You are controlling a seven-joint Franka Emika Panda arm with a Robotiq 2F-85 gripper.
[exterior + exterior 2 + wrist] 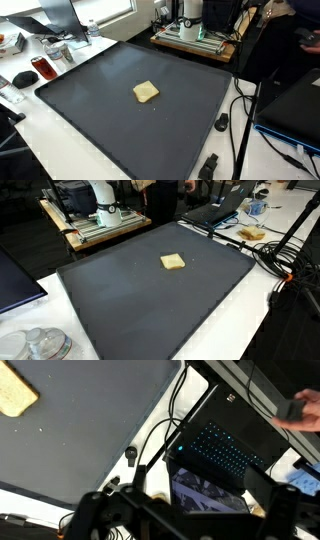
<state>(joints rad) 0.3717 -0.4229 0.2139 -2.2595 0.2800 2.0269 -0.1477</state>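
Gripper [190, 512] spread wide and empty over the table edge, yellow square [15, 395] at its ten o'clock lying free near the centre of the dark mat [90, 110]; approach and grasp judged outstanding.

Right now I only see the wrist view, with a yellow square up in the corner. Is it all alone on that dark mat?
Observer: Yes, in both exterior views the yellow square lies alone near the middle of the dark mat.
Operator: Anything else yellow around?
Observer: A second yellowish piece lies off the mat on the white table, near the laptop.
Operator: What's on the mat's other side?
Observer: A reddish container and a black mouse sit on the table there.
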